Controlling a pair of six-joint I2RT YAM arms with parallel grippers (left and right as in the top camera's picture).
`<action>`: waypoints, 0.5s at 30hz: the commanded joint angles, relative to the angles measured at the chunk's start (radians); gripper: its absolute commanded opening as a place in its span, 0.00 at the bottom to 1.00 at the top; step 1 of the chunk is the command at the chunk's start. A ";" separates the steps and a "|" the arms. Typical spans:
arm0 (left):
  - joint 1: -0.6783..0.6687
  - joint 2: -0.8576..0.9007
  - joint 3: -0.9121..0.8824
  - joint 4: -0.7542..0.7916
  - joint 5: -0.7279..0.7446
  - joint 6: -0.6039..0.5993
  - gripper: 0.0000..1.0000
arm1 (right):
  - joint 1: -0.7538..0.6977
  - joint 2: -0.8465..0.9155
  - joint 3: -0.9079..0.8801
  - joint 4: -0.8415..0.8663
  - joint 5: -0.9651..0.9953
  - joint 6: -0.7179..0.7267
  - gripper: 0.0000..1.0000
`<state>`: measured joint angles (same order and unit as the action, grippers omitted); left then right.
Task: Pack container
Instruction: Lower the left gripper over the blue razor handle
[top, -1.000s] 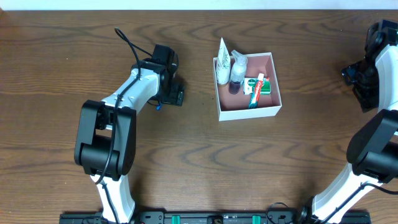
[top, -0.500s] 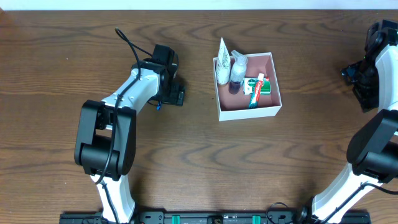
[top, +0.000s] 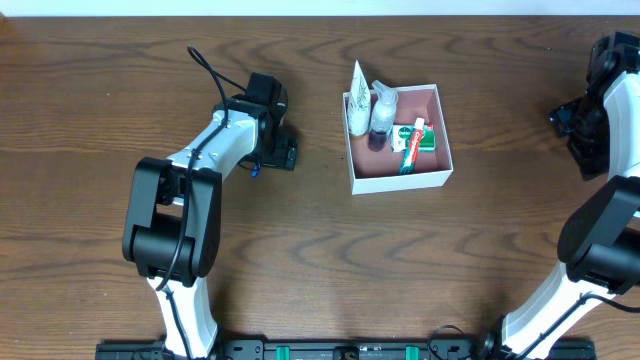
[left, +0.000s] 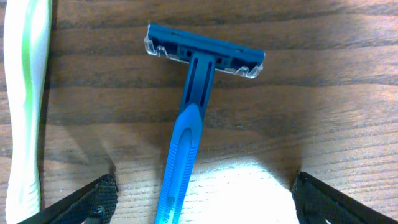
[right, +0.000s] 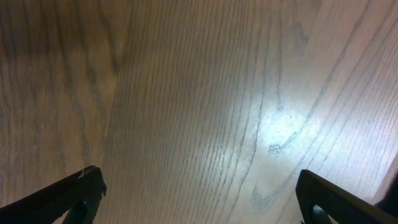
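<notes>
The container (top: 400, 182), a square white-walled box with a pink inside, sits right of centre in the overhead view. It holds a white tube (top: 357, 95), a small bottle (top: 381, 112), a green-and-white soap packet (top: 424, 138) and a red-and-white tube (top: 412, 148). My left gripper (top: 272, 150) is left of the box, low over the table. In the left wrist view it is open (left: 202, 199) around the handle of a blue razor (left: 189, 127) lying flat. A green-and-white toothbrush (left: 25, 106) lies beside it. My right gripper (top: 575, 125) is open and empty (right: 199, 193) over bare wood.
The table is dark brown wood (top: 330, 260). The right arm stands at the far right edge, well away from the box. The toothbrush is hidden under the left gripper in the overhead view, but the razor's blue handle end shows.
</notes>
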<state>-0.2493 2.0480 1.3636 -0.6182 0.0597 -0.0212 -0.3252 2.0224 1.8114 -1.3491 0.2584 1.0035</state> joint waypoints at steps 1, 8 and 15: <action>0.004 0.034 -0.018 0.008 0.008 0.010 0.90 | -0.002 0.005 0.005 -0.001 0.014 0.013 0.99; 0.004 0.034 -0.018 0.023 0.008 0.010 0.64 | -0.002 0.005 0.005 -0.001 0.014 0.013 0.99; 0.004 0.034 -0.018 0.034 0.007 0.010 0.51 | -0.002 0.005 0.005 -0.001 0.014 0.013 0.99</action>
<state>-0.2493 2.0506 1.3636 -0.5823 0.0570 -0.0181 -0.3252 2.0224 1.8114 -1.3487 0.2584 1.0031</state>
